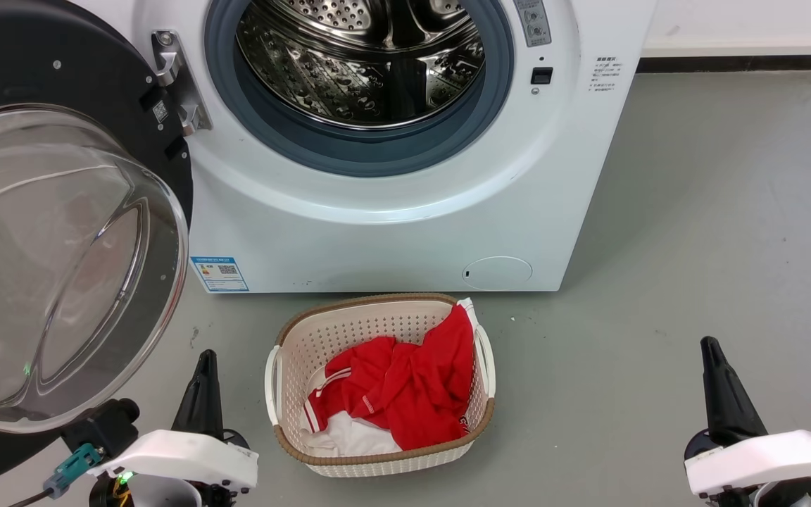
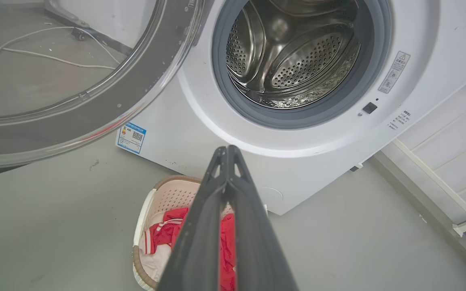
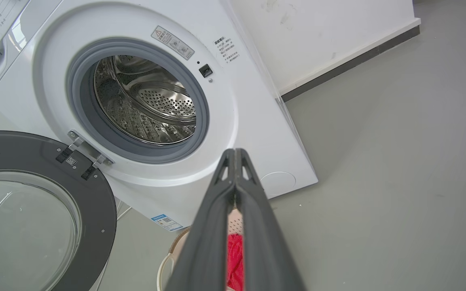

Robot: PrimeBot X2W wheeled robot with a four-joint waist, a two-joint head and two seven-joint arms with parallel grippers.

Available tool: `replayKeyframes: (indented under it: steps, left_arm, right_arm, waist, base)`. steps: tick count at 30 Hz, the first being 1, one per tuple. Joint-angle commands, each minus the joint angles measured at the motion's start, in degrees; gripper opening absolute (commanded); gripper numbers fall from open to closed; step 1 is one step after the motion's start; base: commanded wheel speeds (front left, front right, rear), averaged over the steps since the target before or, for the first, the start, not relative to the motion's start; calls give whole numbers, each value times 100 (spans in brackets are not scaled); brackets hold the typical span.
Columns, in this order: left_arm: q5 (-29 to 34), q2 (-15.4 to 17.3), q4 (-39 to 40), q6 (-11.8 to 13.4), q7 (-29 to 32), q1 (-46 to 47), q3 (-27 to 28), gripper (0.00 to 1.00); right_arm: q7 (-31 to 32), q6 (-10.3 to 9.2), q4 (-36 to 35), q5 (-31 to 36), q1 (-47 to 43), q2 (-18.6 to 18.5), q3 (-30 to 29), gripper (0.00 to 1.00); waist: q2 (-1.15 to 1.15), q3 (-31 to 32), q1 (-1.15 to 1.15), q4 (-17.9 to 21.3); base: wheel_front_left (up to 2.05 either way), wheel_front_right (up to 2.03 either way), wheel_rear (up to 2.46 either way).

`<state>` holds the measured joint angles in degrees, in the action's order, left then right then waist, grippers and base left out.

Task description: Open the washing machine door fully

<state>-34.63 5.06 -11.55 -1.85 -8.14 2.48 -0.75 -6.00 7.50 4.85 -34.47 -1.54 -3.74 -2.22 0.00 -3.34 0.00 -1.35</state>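
Door: the washing machine door [image 1: 60,267] stands wide open at the left of the opening, hung on a bright metal hinge [image 1: 177,81]. It is a round, glossy black ring dotted with small screws, with a clear glass bowl bulging from its centre.
Machine: the washing machine [image 1: 391,232] is a white, smooth, boxy front-loader standing on the floor [image 1: 694,211]. It has a blue-bordered label [image 1: 219,273] at its lower left corner and a round flap [image 1: 497,272] at the lower right.
Opening: a shiny steel drum [image 1: 363,63], perforated and ribbed, sits inside a grey rubber gasket [image 1: 349,151].
Basket: a cream oval basket [image 1: 370,461] of perforated plastic with a brown woven rim sits on the floor just in front of the machine. It holds crumpled red cloth [image 1: 412,387] with white trim.
Left hand [image 2: 227,151]: the dark tapered fingers are pressed together and hold nothing. It is low, near the door's bottom rim.
Right hand [image 3: 235,153]: the fingers are pressed together and empty, well apart from the door.
Floor: plain, matte grey.
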Motion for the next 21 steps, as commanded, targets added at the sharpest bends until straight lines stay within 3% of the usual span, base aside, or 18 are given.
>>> replayKeyframes:
  steps: [1, 21]
  left_arm:
    - [-169, 16, 57, -30, 44, 147, 47, 0]
    - [-1754, -52, -23, -186, 446, 229, 244, 0]
  right_arm:
    - [23, 1, -42, -190, 156, -59, 4, 0]
    - [289, 0, 219, -1862, 347, -99, -15, 0]
  waist:
    - [0, 2, 0, 1]
    - [0, 66, 0, 28]
  base:
    - [0, 0, 0]
    - [0, 0, 0]
